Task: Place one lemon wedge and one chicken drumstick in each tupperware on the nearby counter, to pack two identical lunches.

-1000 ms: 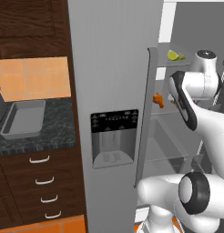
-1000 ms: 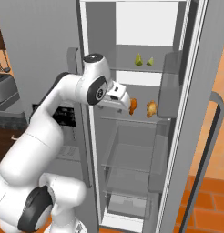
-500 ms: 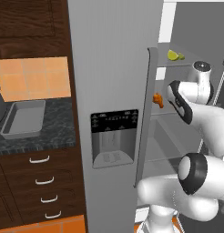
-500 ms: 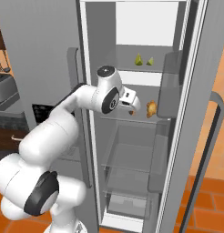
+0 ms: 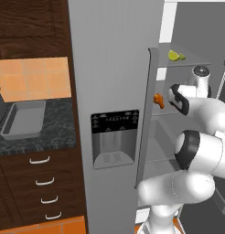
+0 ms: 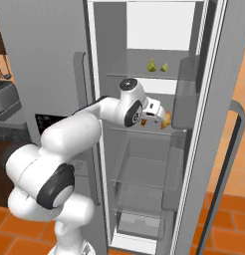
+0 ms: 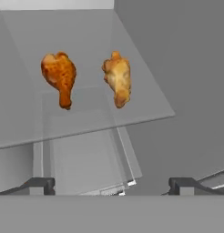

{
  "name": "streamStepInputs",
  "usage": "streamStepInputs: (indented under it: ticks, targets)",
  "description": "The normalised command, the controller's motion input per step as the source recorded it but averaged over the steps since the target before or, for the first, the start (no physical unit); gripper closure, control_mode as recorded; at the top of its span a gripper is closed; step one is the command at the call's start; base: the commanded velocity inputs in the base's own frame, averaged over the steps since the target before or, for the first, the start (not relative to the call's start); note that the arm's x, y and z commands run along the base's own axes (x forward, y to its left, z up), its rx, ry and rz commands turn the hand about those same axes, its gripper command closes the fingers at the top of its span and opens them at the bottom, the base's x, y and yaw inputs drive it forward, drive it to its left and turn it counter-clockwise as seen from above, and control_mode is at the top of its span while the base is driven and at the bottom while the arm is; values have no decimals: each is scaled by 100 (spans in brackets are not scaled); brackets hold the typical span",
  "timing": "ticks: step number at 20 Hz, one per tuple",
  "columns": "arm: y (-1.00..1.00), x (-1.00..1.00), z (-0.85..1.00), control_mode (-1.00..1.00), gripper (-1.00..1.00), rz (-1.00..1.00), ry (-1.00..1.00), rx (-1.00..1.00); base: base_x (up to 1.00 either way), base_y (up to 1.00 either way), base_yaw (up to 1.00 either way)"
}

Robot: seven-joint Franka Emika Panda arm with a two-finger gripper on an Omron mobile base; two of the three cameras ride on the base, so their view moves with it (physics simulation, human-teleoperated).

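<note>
Claw (image 7: 112, 184): wide open, empty, inside fridge short of glass shelf (image 7: 145, 107). Two drumsticks (image 7: 59, 77) (image 7: 118, 78): side by side mid-shelf. Two lemon wedges (image 6: 151, 65) (image 6: 165, 67): shelf above. Tupperware (image 5: 24, 119): on bench (image 5: 50, 135), beside fridge.

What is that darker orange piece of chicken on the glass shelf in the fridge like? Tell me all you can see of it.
The darker drumstick is a deep orange-brown, mottled like roasted skin, with a wide lumpy meaty end that narrows to a thin bone end. It lies flat on the clear glass shelf inside the open fridge, apart from a paler drumstick beside it. Nothing else touches it; the pincer hangs open, short of it.
</note>
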Motion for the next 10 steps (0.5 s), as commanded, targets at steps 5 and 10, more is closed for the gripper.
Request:
streamStepInputs:
  ticks: [5, 10]
  targets:
    - [-44, 63, -20, -100, -100, 0, 0, 2, 0, 0, 0]
    - [-27, 74, -28, -100, -100, 0, 0, 0, 0, 0, 0]
